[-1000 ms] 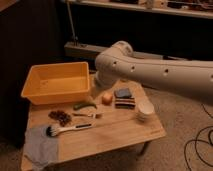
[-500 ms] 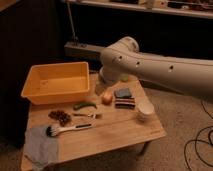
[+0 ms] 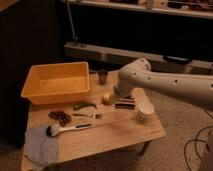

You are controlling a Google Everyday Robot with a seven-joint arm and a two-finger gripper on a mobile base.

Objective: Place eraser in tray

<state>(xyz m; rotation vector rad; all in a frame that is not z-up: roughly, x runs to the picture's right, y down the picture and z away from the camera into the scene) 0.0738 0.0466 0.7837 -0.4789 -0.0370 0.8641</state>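
Camera view: dark, red-and-pale-striped eraser (image 3: 125, 104) well below claw (image 3: 121, 96), grip state unclear.

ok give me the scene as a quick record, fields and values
surface: wooden table
tray: yellow-orange tray, back left of the table
eraser: dark eraser lying on the table, right of the onion, outside the tray
gripper: gripper at the arm's lower end, well above the eraser
other items: green pepper, brush, grey cloth, dark cup, white bowls
task status: eraser not yet in the tray
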